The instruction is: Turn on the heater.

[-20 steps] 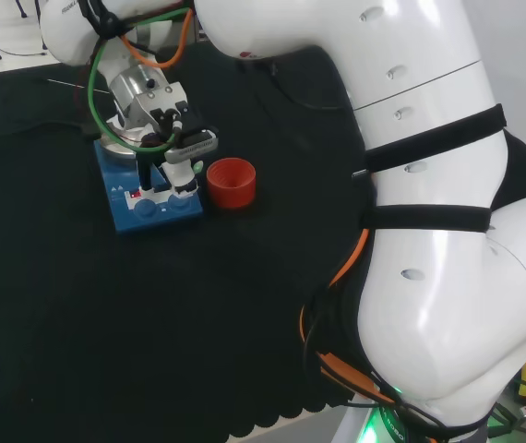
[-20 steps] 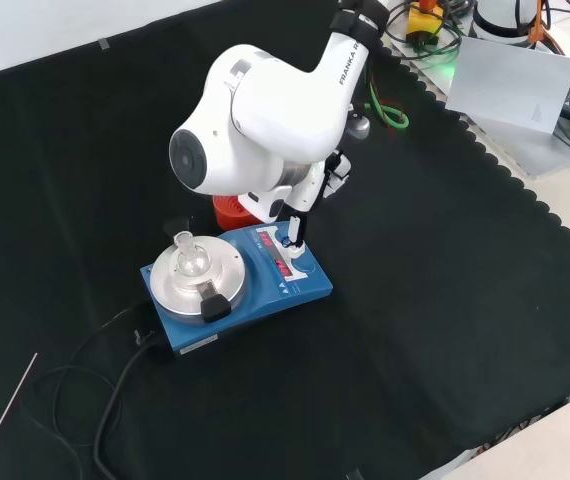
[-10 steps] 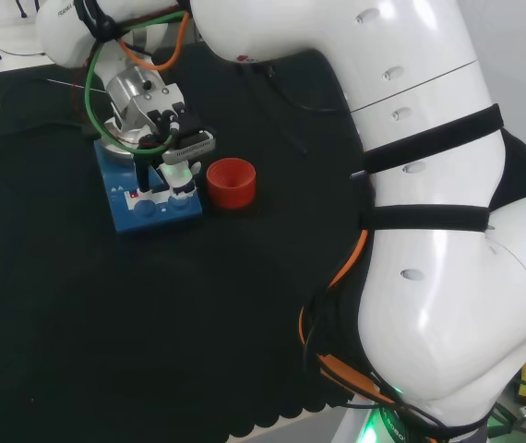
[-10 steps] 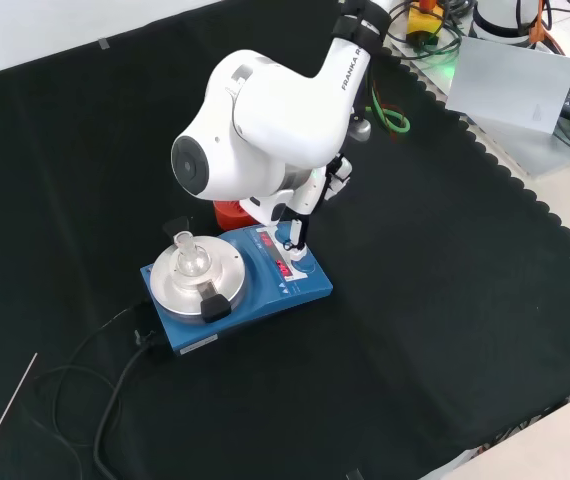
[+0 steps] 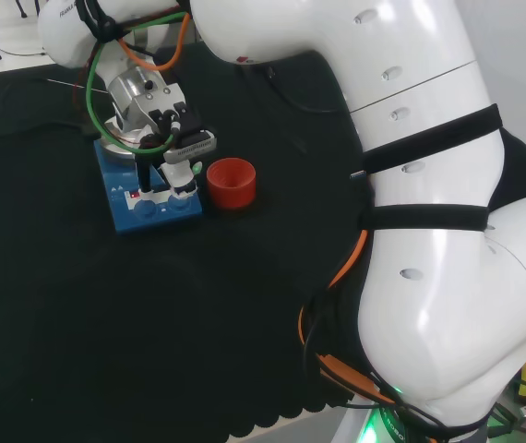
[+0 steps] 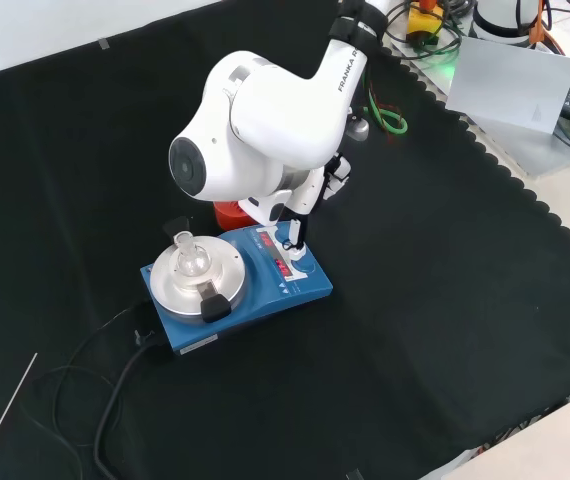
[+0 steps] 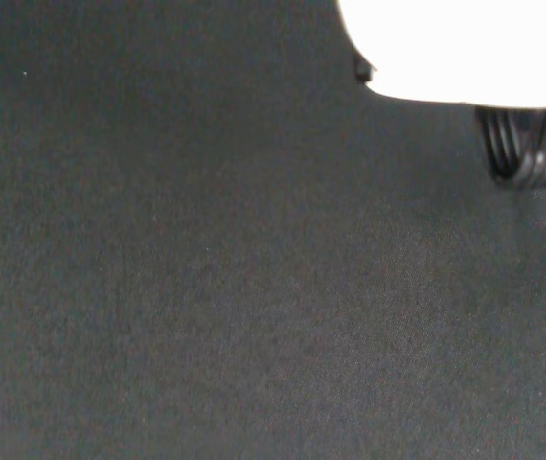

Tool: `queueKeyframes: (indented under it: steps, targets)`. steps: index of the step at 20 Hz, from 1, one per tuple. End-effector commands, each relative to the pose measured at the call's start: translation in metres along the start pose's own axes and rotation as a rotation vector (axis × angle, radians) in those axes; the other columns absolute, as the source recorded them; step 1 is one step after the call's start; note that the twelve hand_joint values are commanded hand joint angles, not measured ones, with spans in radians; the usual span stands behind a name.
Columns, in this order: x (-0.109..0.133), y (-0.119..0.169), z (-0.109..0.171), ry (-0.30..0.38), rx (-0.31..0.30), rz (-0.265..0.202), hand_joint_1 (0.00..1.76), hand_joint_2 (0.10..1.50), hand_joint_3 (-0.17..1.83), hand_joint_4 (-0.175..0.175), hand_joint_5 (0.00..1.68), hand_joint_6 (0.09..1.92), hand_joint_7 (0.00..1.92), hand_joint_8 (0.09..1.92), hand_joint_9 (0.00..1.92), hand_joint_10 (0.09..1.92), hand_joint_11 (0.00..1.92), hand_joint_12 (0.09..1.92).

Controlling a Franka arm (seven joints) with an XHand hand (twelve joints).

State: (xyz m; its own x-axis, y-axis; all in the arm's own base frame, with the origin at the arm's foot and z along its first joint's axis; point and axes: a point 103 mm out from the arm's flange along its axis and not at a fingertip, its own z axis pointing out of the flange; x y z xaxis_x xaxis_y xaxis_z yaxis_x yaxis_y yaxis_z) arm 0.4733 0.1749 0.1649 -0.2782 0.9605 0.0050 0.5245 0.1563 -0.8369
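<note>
The heater (image 5: 121,197) is a blue box with a round silver plate (image 6: 227,276) and a front panel with red displays and knobs. A small clear flask (image 6: 189,256) stands on the plate. In the head view the hand (image 5: 178,152) hangs over the panel with its fingers (image 5: 185,183) pointing down at a slant, their tips at the knob on the right. In the front view one finger (image 6: 293,232) reaches the heater (image 6: 303,292) from under the arm's big white link. The hand holds nothing. The wrist view looks at black cloth past a blurred white part of the hand (image 7: 465,43).
A red ribbed ring (image 5: 232,182) stands just right of the heater in the head view, and behind it (image 6: 227,211) in the front view. The heater's black cable (image 6: 115,385) trails toward the front left of the cloth, near a thin rod (image 6: 3,418).
The hand has stayed almost where it was over the panel. The heater, flask and red ring have not moved.
</note>
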Motion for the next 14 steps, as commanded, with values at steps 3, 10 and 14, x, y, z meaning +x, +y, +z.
queueKeyframes:
  steps: [3, 10, 14]
  targets:
    - [-0.0008, 0.0013, 0.0018, 0.001, 0.009, 0.002, 1.67, 0.29, 1.52, -0.083, 0.41, 0.09, 1.91, 1.57, 1.92, 1.55, 1.81, 1.41]
    - [-0.0021, 0.0049, 0.0054, 0.006, 0.014, 0.001, 1.66, 0.29, 1.52, -0.083, 0.42, 0.09, 1.91, 1.57, 1.92, 1.55, 1.81, 1.41]
    - [-0.002, 0.0043, 0.0051, 0.005, 0.006, 0.0, 1.66, 0.29, 1.52, -0.083, 0.42, 0.09, 1.91, 1.57, 1.92, 1.55, 1.81, 1.41]
